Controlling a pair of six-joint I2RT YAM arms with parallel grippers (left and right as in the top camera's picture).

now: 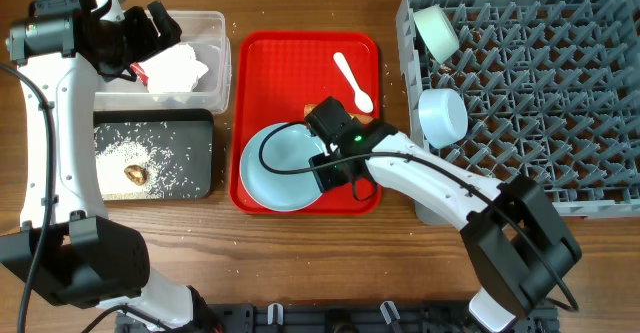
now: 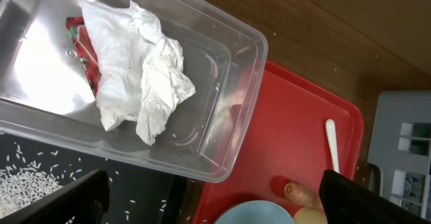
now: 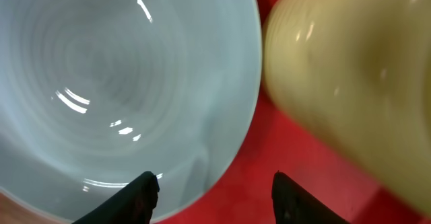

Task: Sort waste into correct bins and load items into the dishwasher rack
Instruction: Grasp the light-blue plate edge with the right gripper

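Red plastic at table centre: tray (image 1: 300, 53), with plate (image 1: 285, 168) in its 7 o'clock corner and spoon (image 1: 354, 81) toward 1 o'clock, bowl end pointing to 5. At the plate's 3 o'clock rim, right claw (image 1: 325, 123); hangs low, fingers (image 3: 138, 197) apart with the rim running between them, clamped on nothing. Just beside the plate, at 2 o'clock in the right wrist view, cup (image 3: 350, 83) on the red surface. Next to the cup, carrot (image 2: 300, 192), mostly under the arm from overhead; touching the cup or only close, cannot tell.

At 10 o'clock on the table, clear tub (image 1: 215, 33). Inside, napkin (image 1: 178, 71) crumpled over most of wrapper (image 2: 77, 32), only a red edge showing. Above the tub's 9 o'clock half, left claw (image 1: 160, 28); spread wide, empty.

At 6 o'clock from the tub, touching it or just beside, black tray (image 1: 195, 123). Across its floor, rice (image 1: 120, 148), thickest toward 9 o'clock, with brown lump (image 1: 137, 173) among the grains.

From 1 to 3 o'clock on the table, grey rack (image 1: 560, 93). Along its 9 o'clock edge, two bowls on their sides among the pegs: white bowl (image 1: 436, 31) near the 11 o'clock corner, blue bowl (image 1: 443, 115) at 6 o'clock from it, near but apart.
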